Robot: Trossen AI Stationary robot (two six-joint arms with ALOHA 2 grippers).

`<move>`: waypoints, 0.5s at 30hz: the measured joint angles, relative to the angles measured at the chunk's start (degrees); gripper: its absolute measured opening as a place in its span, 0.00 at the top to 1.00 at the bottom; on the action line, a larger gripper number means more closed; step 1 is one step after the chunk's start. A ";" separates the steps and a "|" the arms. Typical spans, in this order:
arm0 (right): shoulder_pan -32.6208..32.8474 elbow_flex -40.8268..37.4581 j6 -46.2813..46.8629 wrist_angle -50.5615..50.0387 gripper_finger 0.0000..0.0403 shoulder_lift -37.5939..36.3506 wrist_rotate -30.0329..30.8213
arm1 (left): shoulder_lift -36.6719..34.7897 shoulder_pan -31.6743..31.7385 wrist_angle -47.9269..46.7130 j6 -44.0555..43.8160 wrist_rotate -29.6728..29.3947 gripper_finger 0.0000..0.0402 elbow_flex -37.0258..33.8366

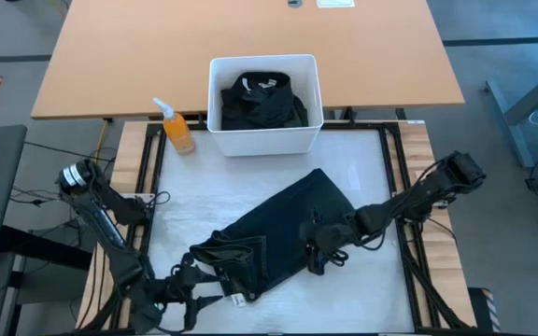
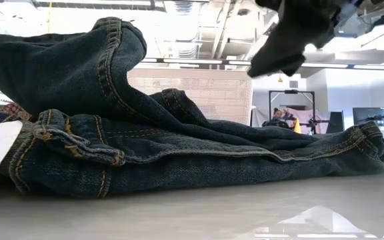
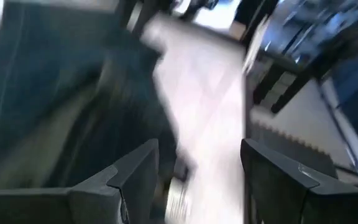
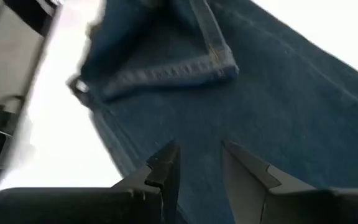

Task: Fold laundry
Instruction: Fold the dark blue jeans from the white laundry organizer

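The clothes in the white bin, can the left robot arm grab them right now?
Probably not right away. The left gripper sits open at the near edge by the jeans, while the dark clothes lie in the white bin at the far side. Nothing blocks the path; it just looks like a long stretch.

1. jeans (image 1: 283,233) lie on the table (image 1: 362,168), running from near left to far right.
2. bin (image 1: 263,140) stands behind them at the far edge, with garments (image 1: 261,101) in it.
3. bottle (image 1: 177,128) stands just left of the bin.
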 joint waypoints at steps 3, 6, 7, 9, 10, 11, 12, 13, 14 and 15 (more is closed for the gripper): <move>0.23 -0.94 0.01 3.70 0.66 0.05 0.93 | 0.47 3.60 9.79 17.66 0.03 0.46 0.01; 0.24 -1.40 0.00 6.59 0.66 0.01 0.98 | 1.44 9.22 12.08 27.50 0.98 0.46 -0.01; 0.26 -1.44 0.02 7.25 0.66 0.03 0.98 | 1.66 11.50 11.27 28.45 1.58 0.46 -0.03; 0.26 -1.43 0.73 8.87 0.66 0.03 0.98 | 1.96 16.35 9.47 28.66 3.29 0.46 -0.03; 0.26 -1.42 1.10 9.21 0.66 0.01 0.99 | 2.05 18.67 8.80 28.86 5.04 0.46 -0.04; 0.26 -1.42 1.57 9.27 0.66 0.01 1.00 | 2.13 21.07 8.53 29.07 7.24 0.46 -0.05; 0.26 -1.42 1.85 9.16 0.66 0.03 0.99 | 2.13 23.30 8.41 29.19 9.83 0.46 -0.05; 0.32 -1.42 2.24 9.03 0.66 0.03 0.98 | 2.13 25.30 8.38 29.19 12.15 0.46 -0.05; 0.47 -1.42 2.95 8.94 0.66 0.03 1.00 | 2.13 27.13 8.45 29.25 14.21 0.46 -0.05; 0.61 -1.42 3.72 8.76 0.66 0.03 1.00 | 2.13 28.64 8.54 29.64 15.61 0.46 -0.05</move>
